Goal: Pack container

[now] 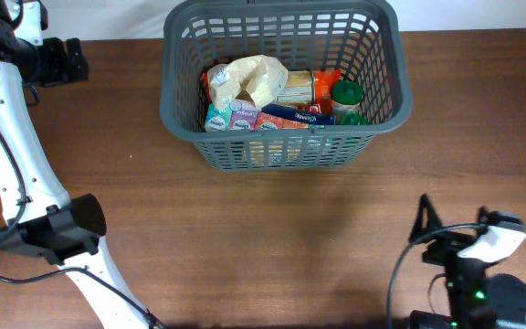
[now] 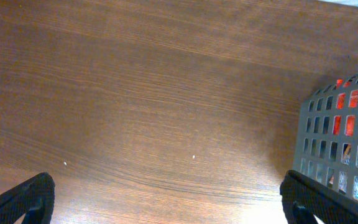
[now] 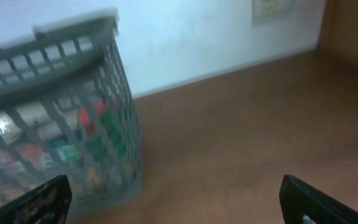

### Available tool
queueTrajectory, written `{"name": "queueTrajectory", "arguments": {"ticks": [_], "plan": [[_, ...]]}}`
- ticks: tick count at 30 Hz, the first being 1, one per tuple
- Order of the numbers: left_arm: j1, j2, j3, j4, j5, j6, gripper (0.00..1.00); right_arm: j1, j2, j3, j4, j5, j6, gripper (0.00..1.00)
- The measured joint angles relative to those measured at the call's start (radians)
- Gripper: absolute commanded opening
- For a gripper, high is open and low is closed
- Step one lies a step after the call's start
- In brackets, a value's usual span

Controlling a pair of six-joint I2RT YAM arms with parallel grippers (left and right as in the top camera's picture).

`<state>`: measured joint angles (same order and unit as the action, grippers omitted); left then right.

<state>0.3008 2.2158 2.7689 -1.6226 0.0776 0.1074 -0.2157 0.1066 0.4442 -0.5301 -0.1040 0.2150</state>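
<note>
Container (image 1: 281, 151) is sitting at the far middle of the table (image 1: 245, 238), right up by the white wall (image 3: 185, 37), and it's got a pile of groceries in it. There's a crumpled cream bag (image 1: 249, 80) on top toward the left and a green-lidded jar (image 1: 346, 93) at the right end. A blue packet (image 1: 298, 115) lies along the near wall, with 2 pastel boxes (image 1: 231, 117) in the near-left corner.

Your left gripper (image 2: 176, 200) is off at the far left, well apart from the basket, with its 2 fingers spread wide. Its wrist view only gives you wood grain underneath and the basket's lattice corner at the right edge.

Your right gripper (image 3: 179, 199) is down at the near right, also well apart, fingers spread wide too and pinching nothing. That wrist view is blurry, but the basket's right end fills the left side, with red and green showing through the slots. A black cable (image 1: 394, 283) loops beside that arm at the near edge.
</note>
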Motion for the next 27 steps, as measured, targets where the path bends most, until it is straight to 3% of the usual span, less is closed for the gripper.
{"name": "queueTrajectory", "arguments": {"ticks": [14,27], "plan": [[0.000,0.000,0.000,0.000,0.000,0.000,0.99,0.001,-0.076,-0.289,0.001,-0.036,0.022,0.99],[0.000,0.000,0.000,0.000,0.000,0.000,0.99,0.001,-0.090,-0.294,0.011,-0.037,0.024,0.99]]}}
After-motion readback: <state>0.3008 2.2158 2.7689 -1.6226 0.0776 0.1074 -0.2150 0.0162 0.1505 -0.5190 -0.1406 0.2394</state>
